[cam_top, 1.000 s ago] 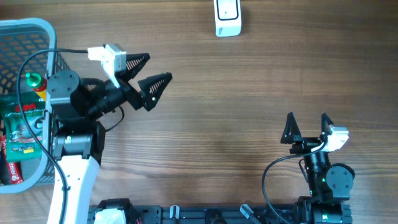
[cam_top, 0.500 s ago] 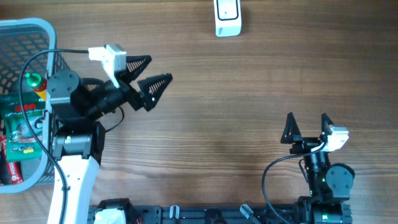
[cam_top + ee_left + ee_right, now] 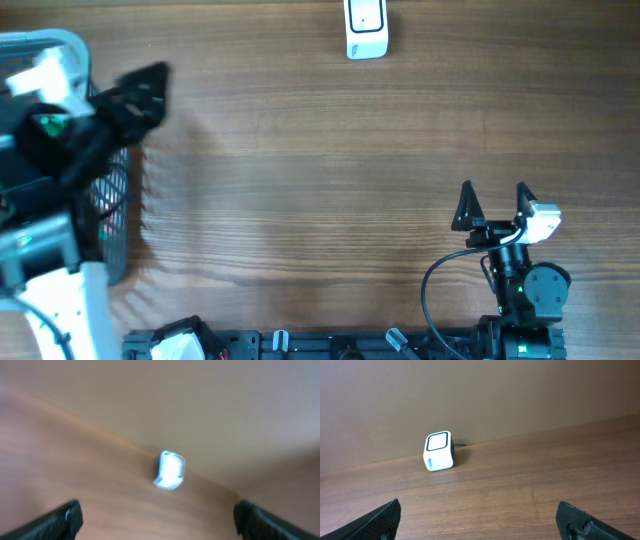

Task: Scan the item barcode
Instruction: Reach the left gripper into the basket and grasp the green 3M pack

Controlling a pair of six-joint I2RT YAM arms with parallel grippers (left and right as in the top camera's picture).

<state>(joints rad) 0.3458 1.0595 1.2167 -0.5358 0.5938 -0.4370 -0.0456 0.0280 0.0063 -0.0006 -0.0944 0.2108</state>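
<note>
Far to the left of the scanner (image 3: 366,28), my left gripper (image 3: 128,100) hangs over the edge of the basket (image 3: 60,40). From above it looks all blurry. My left arm covers most of the basket, so I cannot see what lies inside. Only a small green thing (image 3: 45,124) peeks out beside the arm, and I cannot tell what it is.

My left gripper's two black fingers (image 3: 65,517) stand wide apart, with nothing between them — just the brown table (image 3: 320,180). In the left wrist view the scanner (image 3: 170,470) is a small white blur past the fingers, near the wall.

Well below the scanner in the top view, and a bit to its right, sits my right gripper (image 3: 493,200). It is wide open too and holds nothing. Its fingers (image 3: 385,517) show at the two bottom corners of the right wrist view. Between them, far across the table, the scanner (image 3: 439,451) is a little white box with a dark-edged top — it stands near the wall.
</note>
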